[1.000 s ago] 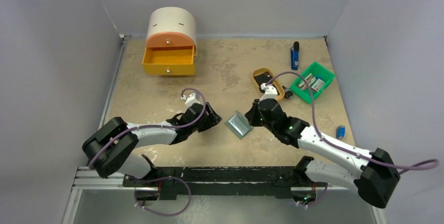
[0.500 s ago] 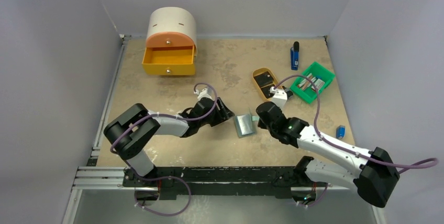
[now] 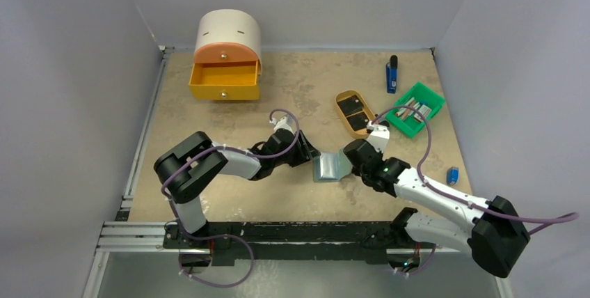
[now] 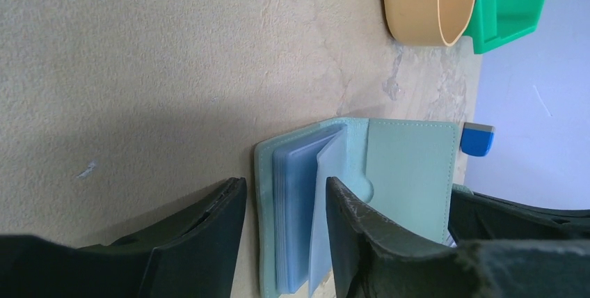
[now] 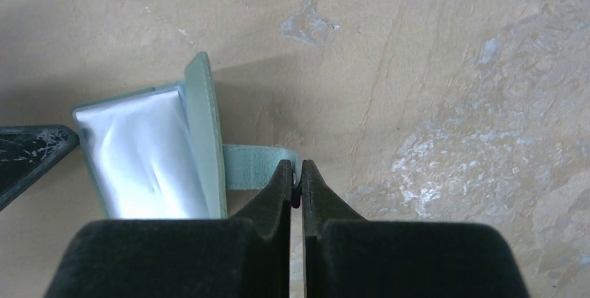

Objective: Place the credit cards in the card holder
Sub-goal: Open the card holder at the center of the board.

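Overhead view, 12 o'clock pointing away from the arm bases.

**Near edge.** The left arm rises from its base at 7 o'clock, folds at a raised elbow, and runs its forearm low over the beige mottled tabletop (image 3: 292,96) toward 2 o'clock. The right arm leaves its base at 5 o'clock and lies stretched toward 10 o'clock, wrist close to the surface.

**Centre.** The two wrists meet around the small grey-green bifold card holder (image 3: 328,168) (image 4: 410,173) (image 5: 198,131), which lies open on the table.
- The left gripper (image 3: 311,157) (image 4: 285,185) sits at the holder's 9 o'clock. Its jaws are spread and straddle the stack of pale blue-grey pocket leaves. One finger stands just clear of the holder's edge, so nothing is clamped.
- The right gripper (image 3: 346,161) (image 5: 297,173) sits at the holder's 3 o'clock. Its jaws are closed tight, and the tips pinch the end of the holder's little side tab.

**Right of centre.** A small blue block with a pale cap (image 3: 453,175) (image 4: 477,138) lies at 3 o'clock from the holder, well apart.

**Farther.**
- The thin black rectangular credit cards (image 3: 351,106) lie inside a tan oval tray (image 3: 341,96) (image 4: 424,12) at 1 o'clock from the holder.
- A bright green plastic bin (image 3: 435,99) (image 4: 518,5) stands just beside the tray at 2 o'clock. Its contents are too small to identify.
- A blue lighter-like stick with a dark tip (image 3: 392,74) lies beyond the bin.

**Far left.** At 11 o'clock stands a cream-topped, round-backed orange and yellow drawer unit (image 3: 226,54), with its lower drawer pulled open.
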`<state>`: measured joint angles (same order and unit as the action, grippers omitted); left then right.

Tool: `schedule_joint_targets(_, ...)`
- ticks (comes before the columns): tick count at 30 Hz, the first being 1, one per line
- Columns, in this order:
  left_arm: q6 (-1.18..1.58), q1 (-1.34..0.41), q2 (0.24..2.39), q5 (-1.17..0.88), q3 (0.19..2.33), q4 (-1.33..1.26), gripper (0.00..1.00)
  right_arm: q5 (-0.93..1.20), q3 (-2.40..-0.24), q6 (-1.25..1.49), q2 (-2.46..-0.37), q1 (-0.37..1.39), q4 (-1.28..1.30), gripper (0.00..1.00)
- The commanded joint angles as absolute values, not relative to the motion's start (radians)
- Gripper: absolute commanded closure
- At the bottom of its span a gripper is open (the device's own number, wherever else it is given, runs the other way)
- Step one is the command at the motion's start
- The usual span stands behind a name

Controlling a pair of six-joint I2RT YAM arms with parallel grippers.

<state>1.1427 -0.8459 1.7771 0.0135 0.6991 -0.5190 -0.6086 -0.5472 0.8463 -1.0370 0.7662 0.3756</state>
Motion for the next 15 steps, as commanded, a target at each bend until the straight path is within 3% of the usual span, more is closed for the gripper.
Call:
schedule_joint_targets(1, 1.137, -0.855, 1.814, -0.018, 0.699, -0.479, 0.57, -0.638, -0.551, 0.9, -1.059, 0.758, 0.419, 1.0)
schedule_joint_targets(6, 1.142, -0.857, 1.832, -0.034, 0.686, -0.508, 0.71, -0.626, -0.544, 0.912, -1.056, 0.757, 0.42, 1.0)
schedule_joint_targets(9, 1.147, -0.858, 1.835, -0.036, 0.672, -0.523, 0.73, -0.62, -0.543, 0.919, -1.063, 0.756, 0.422, 1.0)
schedule_joint_targets(15, 1.132, -0.858, 1.76, 0.01, 0.632, -0.474, 0.6, -0.597, -0.537, 0.942, -1.084, 0.755, 0.421, 1.0)
